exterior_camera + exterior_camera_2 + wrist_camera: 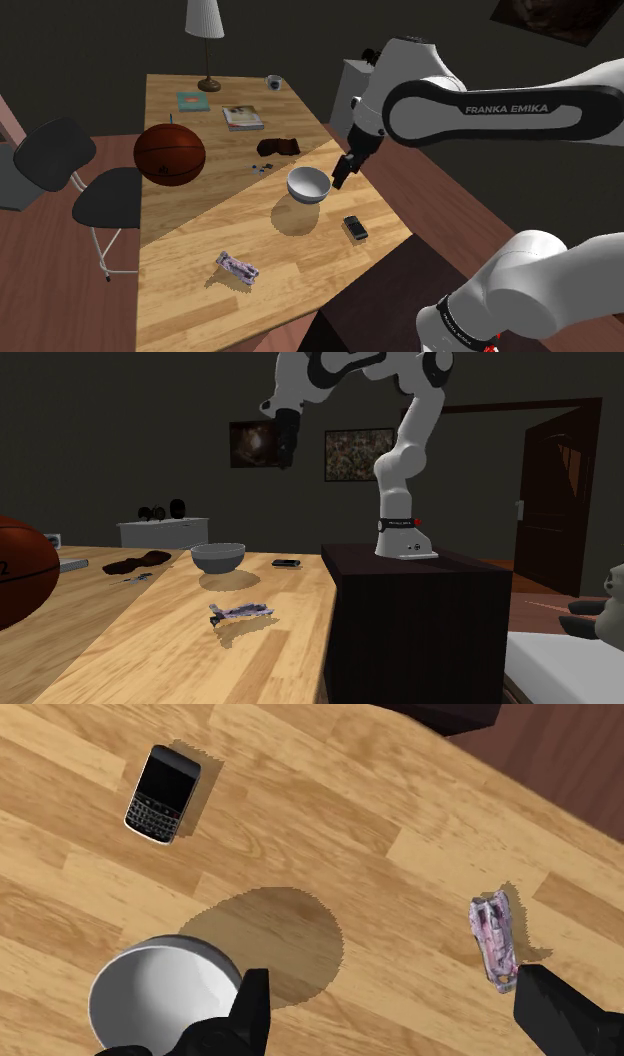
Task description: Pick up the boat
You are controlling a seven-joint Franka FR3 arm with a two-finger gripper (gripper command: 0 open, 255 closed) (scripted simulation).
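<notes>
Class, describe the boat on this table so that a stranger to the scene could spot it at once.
Take the long wooden table and go to the end opposite the lamp. Past the white bowl and the black phone lies the boat, alone on bare wood: small, slim, mottled purple and white, unlike its plain neighbours.

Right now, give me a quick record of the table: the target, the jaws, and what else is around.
target: boat, small, purple and white, lying on the table
jaws: open, empty, high above the table, off to the side of the bowl
bowl: white, upright, apart from the boat
phone: black, face up, near the bowl
ball: orange, farther along the table
status: boat not yet grasped
</notes>
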